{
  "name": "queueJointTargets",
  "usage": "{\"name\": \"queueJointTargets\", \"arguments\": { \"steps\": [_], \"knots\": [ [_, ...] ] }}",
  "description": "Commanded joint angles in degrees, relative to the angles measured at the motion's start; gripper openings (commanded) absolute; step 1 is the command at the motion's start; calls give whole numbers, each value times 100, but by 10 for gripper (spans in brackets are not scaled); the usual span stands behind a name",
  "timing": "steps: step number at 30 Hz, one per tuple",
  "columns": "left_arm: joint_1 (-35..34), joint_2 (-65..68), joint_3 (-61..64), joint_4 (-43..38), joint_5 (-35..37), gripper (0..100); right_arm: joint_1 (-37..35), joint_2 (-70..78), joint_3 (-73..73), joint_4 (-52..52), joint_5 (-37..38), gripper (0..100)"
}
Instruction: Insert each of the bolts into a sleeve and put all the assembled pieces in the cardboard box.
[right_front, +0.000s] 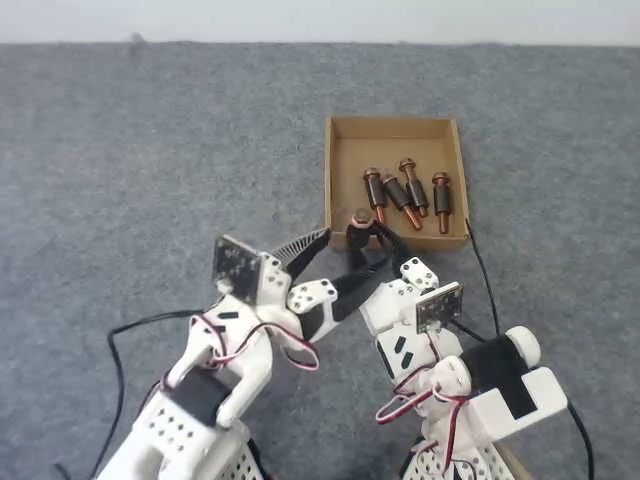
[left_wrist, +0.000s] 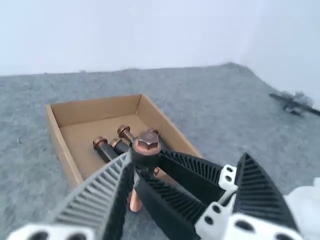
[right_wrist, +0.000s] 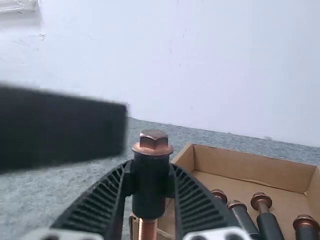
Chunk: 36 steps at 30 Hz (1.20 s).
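A table (right_front: 150, 150) with a grey, felt-like top is seen, and a cardboard box (right_front: 350, 160) is set flat on it just beyond the right gripper (right_front: 360, 232), its near wall almost under that gripper's tips. Black cables (right_front: 112, 345) are laid on the table well behind the left gripper (right_front: 335, 248) and alongside the right arm.

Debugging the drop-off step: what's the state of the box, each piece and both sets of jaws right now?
cardboard box: open-topped, partly filled.
four assembled pieces: bolts in sleeves, lying flat inside the cardboard box.
held assembly: bolt in sleeve, upright, at the cardboard box's near edge.
right gripper: jaws shut on the held assembly.
left gripper: jaws open, one beside the held assembly.
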Motion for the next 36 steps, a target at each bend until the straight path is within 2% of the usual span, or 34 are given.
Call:
{"name": "queueJointTargets", "arguments": {
  "steps": [1,6,12,15,21,25,30,33,36],
  "knots": [
    [-132,-1055,-84,580,0,312,84,-101,123,-119,-26,6],
    [-932,-2110,-92,1152,0,312,233,-101,123,-119,-26,6],
    [-2127,-2013,-171,1266,0,312,286,-101,123,-119,-26,6],
    [-2664,-2013,-119,1574,0,312,295,-101,123,-119,-26,6],
    [-2971,-2013,163,2532,0,312,303,-101,132,-110,-26,6],
    [-3349,-2013,673,2453,-18,312,312,-101,132,-92,-26,6],
    [-3754,-1996,840,2409,-26,307,303,-110,44,462,-26,6],
    [-3789,-2004,840,2567,-26,227,303,-110,18,488,-26,6],
    [-3807,-2004,840,2576,-35,78,303,-110,18,488,-26,6]
  ]
}}
